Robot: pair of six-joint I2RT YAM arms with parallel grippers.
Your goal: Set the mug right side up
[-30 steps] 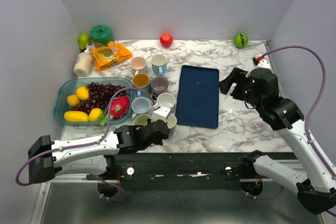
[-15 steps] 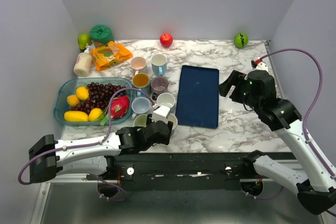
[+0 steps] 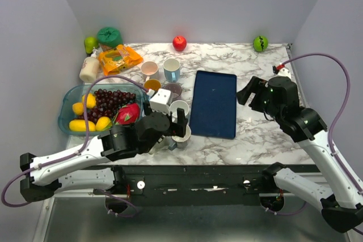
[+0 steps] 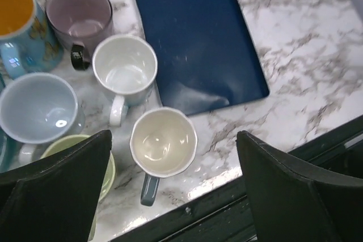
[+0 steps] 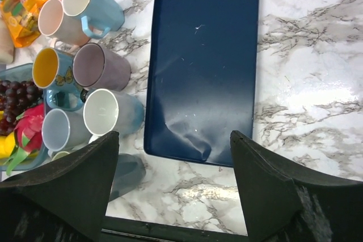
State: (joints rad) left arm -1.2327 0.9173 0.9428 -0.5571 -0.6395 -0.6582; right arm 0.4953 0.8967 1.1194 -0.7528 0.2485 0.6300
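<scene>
Mug (image 4: 163,143) stood upright directly beneath the left gripper (image 4: 174,134), whose 2 fingers (image 4: 57,196) were spread wide, seemingly touching nothing. Best retreat was straight up, avoiding knocks against it or the white mug (image 4: 125,69) beyond.

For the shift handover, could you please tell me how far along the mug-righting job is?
Done, it seems: the cream mug stands mouth up on the table. In hand: nothing; the left tool hangs open above it, touching nothing, and the right tool is open and empty near the blue tray. Left: probably only pulling the arm back, since the neighbouring white mug and blue mug also face upward.
</scene>
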